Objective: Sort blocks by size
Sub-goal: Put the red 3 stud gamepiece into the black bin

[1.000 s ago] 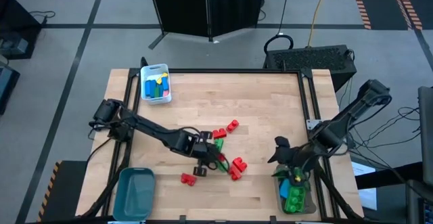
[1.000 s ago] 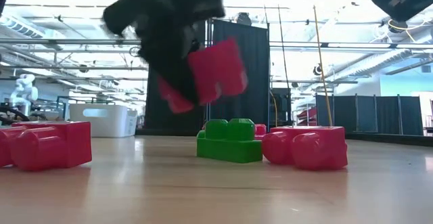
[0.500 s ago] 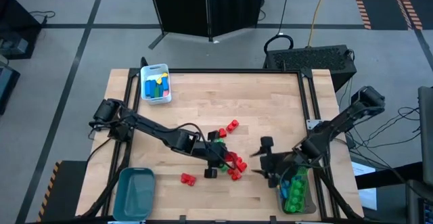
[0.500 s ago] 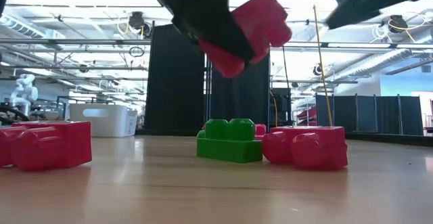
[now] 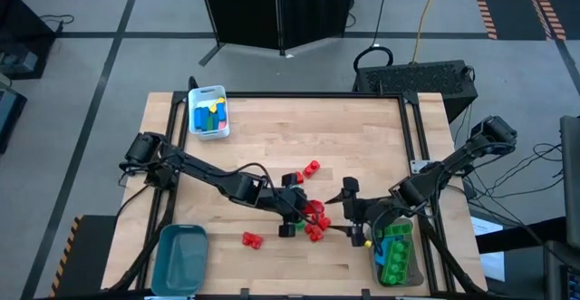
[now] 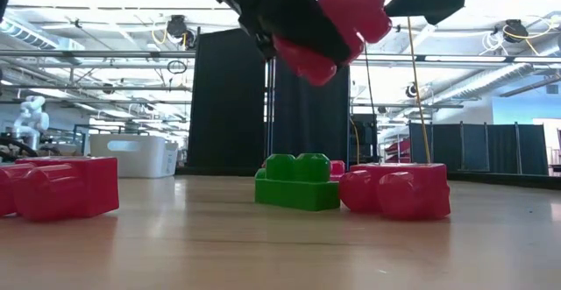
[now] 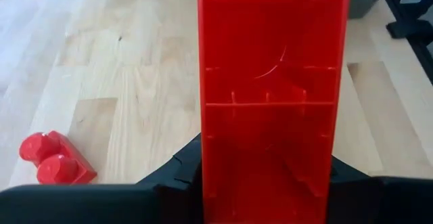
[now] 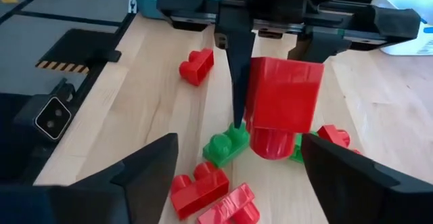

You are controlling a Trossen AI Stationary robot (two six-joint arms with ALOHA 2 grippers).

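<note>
My left gripper [image 5: 306,211] is shut on a chunky red brick [image 8: 281,105], held above the table's middle; the brick also shows in the low view [image 6: 337,27] and fills the left wrist view [image 7: 270,95]. My right gripper [image 5: 349,211] is open and empty, level with the brick and just to its right, its fingers [image 8: 145,173] spread wider than the brick. Below lie a green brick [image 8: 226,146] and red bricks [image 8: 203,190] flat on the table. Another red brick [image 5: 251,239] lies nearer the front. My left gripper pinches the red brick's two opposite side walls [image 8: 252,95] between its two fingers [image 8: 237,68]. The fingers slant down from the table's left. The brick is lifted clear of the table, tilted, its hollow underside toward the left wrist and its studs [image 8: 270,143] facing away.
A clear bin [image 5: 396,255] with green and blue blocks stands at the front right. A teal bin [image 5: 179,259] is at the front left, a white bin [image 5: 208,111] with coloured blocks at the far left. Red bricks [image 5: 313,167] lie behind the grippers.
My left gripper has risen and gone toward the table's right edge with the red brick, which is now higher and more tilted. My right gripper has left the clear bin and gone toward the table's left, up to the held brick.
</note>
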